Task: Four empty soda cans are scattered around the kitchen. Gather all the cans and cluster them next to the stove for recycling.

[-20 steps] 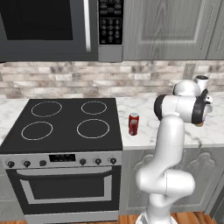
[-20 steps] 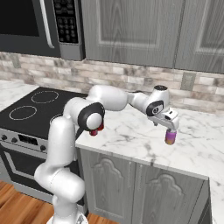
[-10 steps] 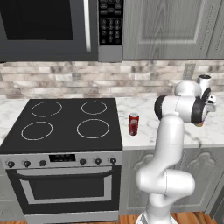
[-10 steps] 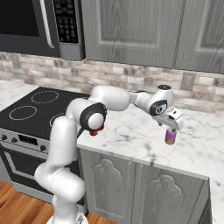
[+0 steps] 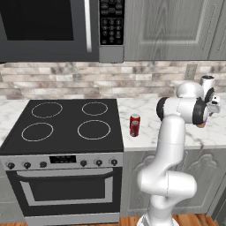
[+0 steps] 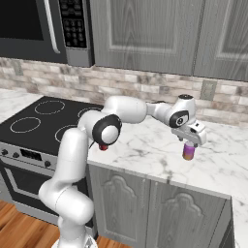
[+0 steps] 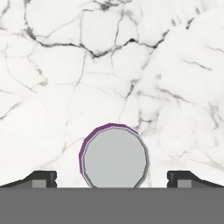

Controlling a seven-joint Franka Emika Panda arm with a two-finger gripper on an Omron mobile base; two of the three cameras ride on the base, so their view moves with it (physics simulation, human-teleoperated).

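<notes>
Cans first: one stands right under the gripper (image 6: 190,145), its sides showing purple rather than red in the right base view and in the hand view. The jaws are spread wide, pointing straight down, with this purple can (image 7: 114,156) upright between the two fingertips (image 7: 41,178) and touching neither — bare marble shows on both sides of its silver top. From the right base view the gripper hangs just above the can's top, the can's lower body (image 6: 188,153) in plain sight below the fingers.

The can stands on the counter (image 6: 145,150), white marble with grey veins, well to the right of the stove and toward the front edge. Behind it the stone backsplash (image 6: 145,85) carries an outlet plate (image 6: 209,90).

A second can, red (image 5: 134,125), stands upright on the counter just beside the stove (image 5: 66,128), near its right edge. In the right base view only a scrap of red peeks out below the arm's elbow joint — whether that is the same can I cannot tell.

The arm (image 5: 170,145) rises from the floor in front of the grey cabinets (image 6: 145,203) and reaches over the counter to the right. The stove's black top shows four white rings, with a row of knobs and an oven handle below. Above the stove hangs the microwave (image 5: 57,28), and grey wall cabinets run on to the right.
</notes>
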